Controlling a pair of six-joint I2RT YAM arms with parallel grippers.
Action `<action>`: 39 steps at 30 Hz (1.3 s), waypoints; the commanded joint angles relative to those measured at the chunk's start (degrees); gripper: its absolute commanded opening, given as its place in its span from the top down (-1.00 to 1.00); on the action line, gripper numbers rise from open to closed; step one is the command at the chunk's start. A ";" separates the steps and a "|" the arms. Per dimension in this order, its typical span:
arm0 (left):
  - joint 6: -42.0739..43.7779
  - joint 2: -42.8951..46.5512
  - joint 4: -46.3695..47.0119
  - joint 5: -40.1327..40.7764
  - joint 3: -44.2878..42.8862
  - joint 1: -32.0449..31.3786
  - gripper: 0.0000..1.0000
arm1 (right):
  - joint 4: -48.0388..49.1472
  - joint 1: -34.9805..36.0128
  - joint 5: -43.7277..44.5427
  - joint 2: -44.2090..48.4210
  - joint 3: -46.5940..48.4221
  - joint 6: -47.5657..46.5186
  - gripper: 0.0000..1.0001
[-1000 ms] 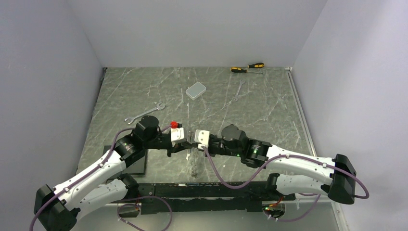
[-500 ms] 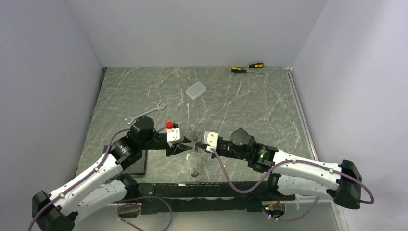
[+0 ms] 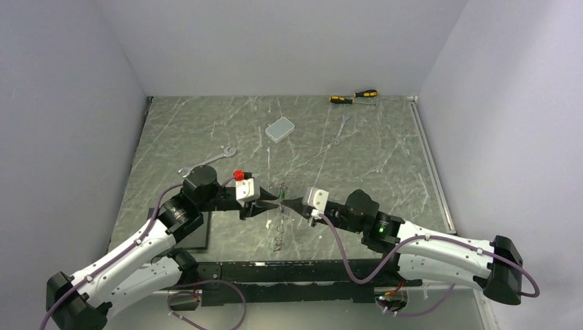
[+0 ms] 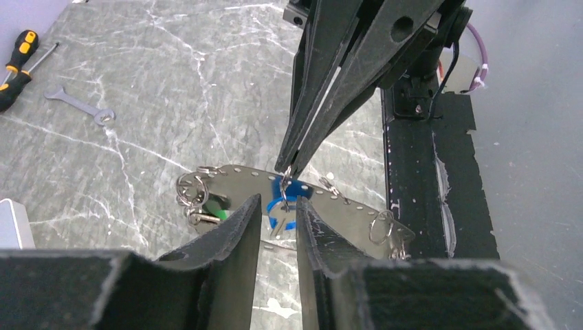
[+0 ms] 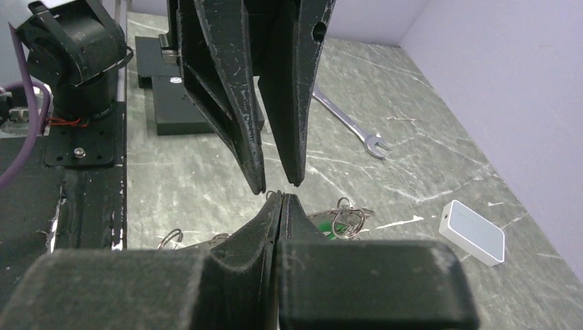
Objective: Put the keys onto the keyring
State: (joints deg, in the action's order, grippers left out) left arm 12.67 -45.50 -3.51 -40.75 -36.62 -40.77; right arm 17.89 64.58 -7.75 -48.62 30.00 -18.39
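In the left wrist view my right gripper point(image 4: 287, 165) comes down from above, shut on a small split ring. From that ring hangs the blue key point(image 4: 297, 188). My left gripper point(image 4: 278, 203) is open, its fingers on either side of the hanging key without touching it. Under both hangs the keyring point(image 4: 344, 205), a silvery oval band that carries small rings and the green key point(image 4: 216, 204). The top view shows the left gripper point(image 3: 271, 201) and the right gripper point(image 3: 289, 201) tip to tip above the keyring point(image 3: 278, 232). The right wrist view shows the right gripper point(image 5: 282, 196) shut.
A grey box point(image 3: 280, 128) lies mid-table. One wrench point(image 3: 206, 161) is behind the left arm, another point(image 3: 340, 129) at the back right. Two yellow-and-black screwdrivers point(image 3: 353, 97) lie along the back edge. A black plate point(image 3: 196, 237) sits by the left arm's base.
My left gripper has opened and risen a little. The right arm has risen a little and stays shut on the ring.
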 commanded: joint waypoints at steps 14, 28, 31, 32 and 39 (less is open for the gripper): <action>-1.62 -2.25 4.80 -3.40 -0.31 0.17 0.75 | 12.59 -0.15 1.94 0.98 -1.15 1.78 1.00; -1.76 -2.41 5.17 -3.85 -0.31 0.18 1.00 | 16.35 -0.15 2.80 0.50 -1.82 3.13 1.00; -1.93 -2.41 5.33 -3.98 -0.33 0.17 1.00 | 18.92 -0.15 2.97 -0.32 -2.42 4.20 1.00; -2.01 -2.34 5.54 -4.03 -0.31 0.17 1.00 | 20.30 -0.15 2.85 -0.57 -2.76 4.58 1.00; -3.08 -1.06 7.44 -4.70 0.54 0.29 1.00 | 32.69 -0.15 3.45 -5.45 -6.24 7.68 1.00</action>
State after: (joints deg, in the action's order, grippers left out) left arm 11.07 -47.79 0.51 -42.81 -36.18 -40.53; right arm 37.04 64.53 -5.52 -51.92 24.77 -13.28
